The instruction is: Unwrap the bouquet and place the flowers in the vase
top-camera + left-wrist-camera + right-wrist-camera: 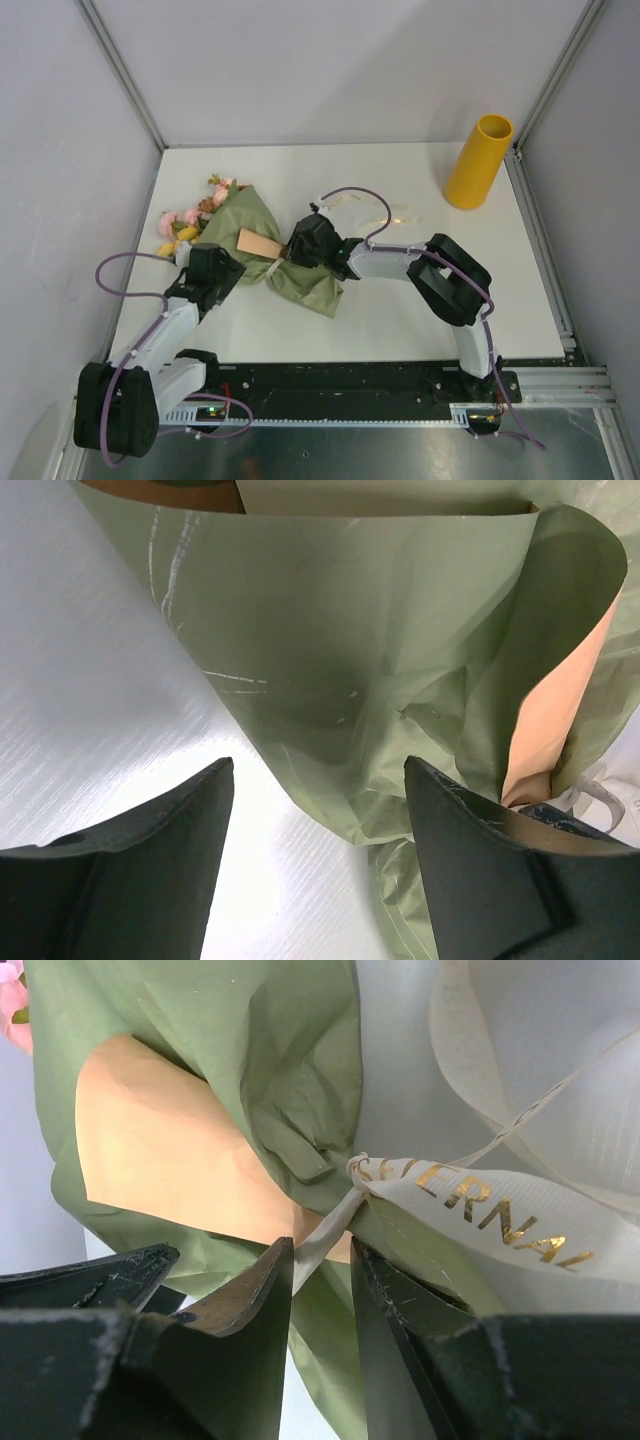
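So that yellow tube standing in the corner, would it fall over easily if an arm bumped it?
Probably, yes. The vase is tall and narrow and stands upright on a small base, so a sideways knock near its open top would likely tip it. Being a smooth round cylinder, it would probably roll once down. It looks plain and hollow, so likely light.

Bouquet [262,250] lies left, vase [478,162] far right.

Both arms reach in toward each other, the left tool [315,820] low with its jaws spread wide, the right tool [322,1290] narrowed to a slim gap, elbow bent outward.
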Available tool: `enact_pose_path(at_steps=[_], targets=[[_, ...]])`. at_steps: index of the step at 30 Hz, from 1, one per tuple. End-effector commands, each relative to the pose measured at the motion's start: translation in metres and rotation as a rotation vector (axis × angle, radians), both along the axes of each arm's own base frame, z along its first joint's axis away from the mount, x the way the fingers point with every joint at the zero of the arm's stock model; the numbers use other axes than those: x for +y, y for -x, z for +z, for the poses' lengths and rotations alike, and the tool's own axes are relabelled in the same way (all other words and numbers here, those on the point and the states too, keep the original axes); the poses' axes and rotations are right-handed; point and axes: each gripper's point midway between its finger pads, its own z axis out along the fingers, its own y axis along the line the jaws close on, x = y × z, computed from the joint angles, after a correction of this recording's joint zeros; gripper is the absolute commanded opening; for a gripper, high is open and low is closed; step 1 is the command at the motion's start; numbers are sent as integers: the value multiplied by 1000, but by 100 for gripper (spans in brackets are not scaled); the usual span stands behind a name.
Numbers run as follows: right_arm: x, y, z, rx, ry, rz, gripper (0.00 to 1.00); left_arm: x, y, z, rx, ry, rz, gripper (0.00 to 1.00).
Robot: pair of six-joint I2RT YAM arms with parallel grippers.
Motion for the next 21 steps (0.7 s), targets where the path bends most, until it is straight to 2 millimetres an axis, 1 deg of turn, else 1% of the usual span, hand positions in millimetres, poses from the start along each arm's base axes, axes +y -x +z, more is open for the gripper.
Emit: enact_pose_path(at_steps=[1, 9, 12, 13, 15, 16, 18, 19, 20, 21], targets=[[10, -20, 18, -49, -72, -12, 35, 8, -11, 5, -39, -29, 30, 73], [16, -24, 23, -71, -122, 44, 34, 7, -15, 3, -33, -33, 18, 69], [17, -26, 24, -75, -131, 53, 32, 6, -15, 3, -37, -29, 13, 62], [18, -26, 25, -81, -136, 57, 29, 5, -15, 3, -41, -28, 11, 59], [18, -27, 27, -92, -141, 62, 19, 5, -15, 4, -49, -29, 9, 50], [20, -25, 30, -95, -147, 78, 12, 6, -15, 4, -54, -30, 13, 43], [21, -23, 36, -106, -150, 97, 4, 8, -15, 6, -67, -35, 22, 24], [20, -22, 40, -112, -150, 104, 2, 10, -15, 6, -73, -38, 29, 12], [20, -22, 42, -116, -149, 108, 1, 11, -14, 6, -75, -40, 35, 6], [19, -21, 47, -122, -150, 112, 0, 12, -14, 5, -76, -44, 42, 3]])
